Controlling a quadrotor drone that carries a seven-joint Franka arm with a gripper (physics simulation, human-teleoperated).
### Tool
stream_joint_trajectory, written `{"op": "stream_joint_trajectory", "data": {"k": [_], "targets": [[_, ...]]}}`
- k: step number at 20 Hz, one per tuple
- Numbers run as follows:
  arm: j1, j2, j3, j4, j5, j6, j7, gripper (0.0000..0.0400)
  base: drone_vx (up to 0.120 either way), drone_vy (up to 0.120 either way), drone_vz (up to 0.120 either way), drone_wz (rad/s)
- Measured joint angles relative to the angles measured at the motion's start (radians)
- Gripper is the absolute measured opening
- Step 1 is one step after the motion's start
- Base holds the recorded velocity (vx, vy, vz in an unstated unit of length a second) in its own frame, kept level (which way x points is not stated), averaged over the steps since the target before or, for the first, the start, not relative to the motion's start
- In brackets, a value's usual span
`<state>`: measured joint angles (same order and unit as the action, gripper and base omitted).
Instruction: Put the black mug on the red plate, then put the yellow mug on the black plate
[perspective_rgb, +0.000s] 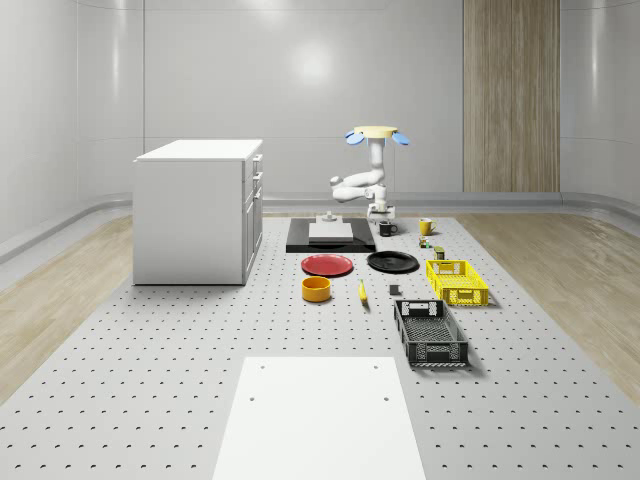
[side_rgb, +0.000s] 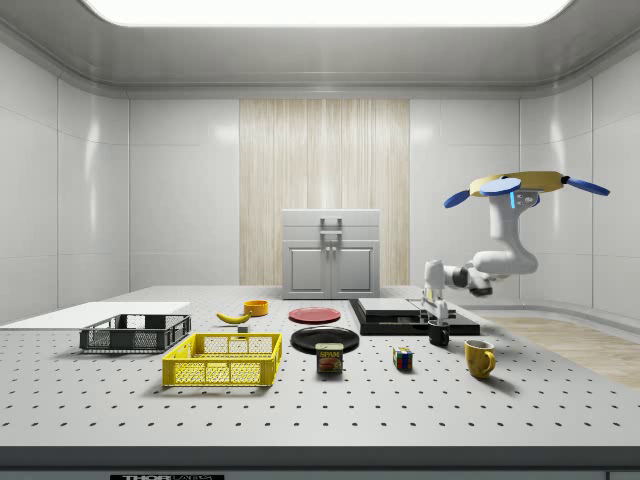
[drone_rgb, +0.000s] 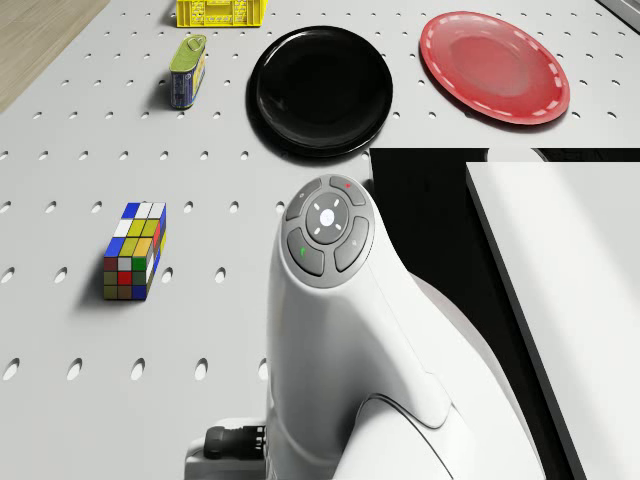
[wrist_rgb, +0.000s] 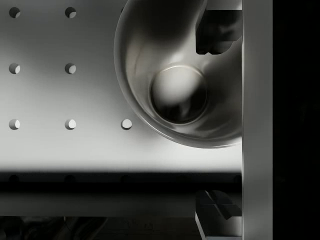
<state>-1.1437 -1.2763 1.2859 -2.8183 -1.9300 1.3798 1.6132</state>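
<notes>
The black mug (perspective_rgb: 388, 229) (side_rgb: 439, 336) stands upright on the table beside the black platform, and the wrist view looks down into its grey inside (wrist_rgb: 178, 92). My gripper (perspective_rgb: 383, 221) (side_rgb: 436, 316) (wrist_rgb: 218, 122) hangs just above it, open. One finger (wrist_rgb: 220, 31) is over the mug's mouth and the other is outside its wall. The drone (perspective_rgb: 377, 133) (side_rgb: 525, 185) hovers above that spot. The yellow mug (perspective_rgb: 426, 226) (side_rgb: 480, 357) stands apart nearby. The red plate (perspective_rgb: 327, 264) (drone_rgb: 494, 67) and black plate (perspective_rgb: 392, 262) (drone_rgb: 320, 90) lie side by side, both bare.
A black platform with a white slab (perspective_rgb: 330, 232) (drone_rgb: 570, 290) sits right beside the mug. A Rubik's cube (drone_rgb: 135, 250), a can (drone_rgb: 188, 70), a yellow basket (perspective_rgb: 457, 281), a black basket (perspective_rgb: 430, 331), an orange bowl (perspective_rgb: 316, 288), a banana (perspective_rgb: 362, 291) and a white cabinet (perspective_rgb: 200, 210) are around.
</notes>
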Motion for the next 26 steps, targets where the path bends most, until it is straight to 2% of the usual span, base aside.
{"op": "stream_joint_trajectory", "data": {"k": [18,19,21,23,26], "targets": [[-0.007,-0.067,-0.019,0.007,0.002,0.072,0.006,0.04,0.0,0.0,0.0,0.0],[-0.007,-0.07,-0.019,0.007,0.003,0.075,0.006,0.0336,0.0,0.0,0.0,0.0],[-0.009,-0.076,-0.018,0.007,0.006,0.08,0.008,0.0247,0.0,0.0,0.0,0.0],[-0.01,-0.081,-0.018,0.007,0.008,0.085,0.009,0.0193,0.0,0.0,0.0,0.0],[-0.012,-0.089,-0.017,0.007,0.012,0.092,0.012,0.0149,0.0,0.0,0.0,0.0]]}}
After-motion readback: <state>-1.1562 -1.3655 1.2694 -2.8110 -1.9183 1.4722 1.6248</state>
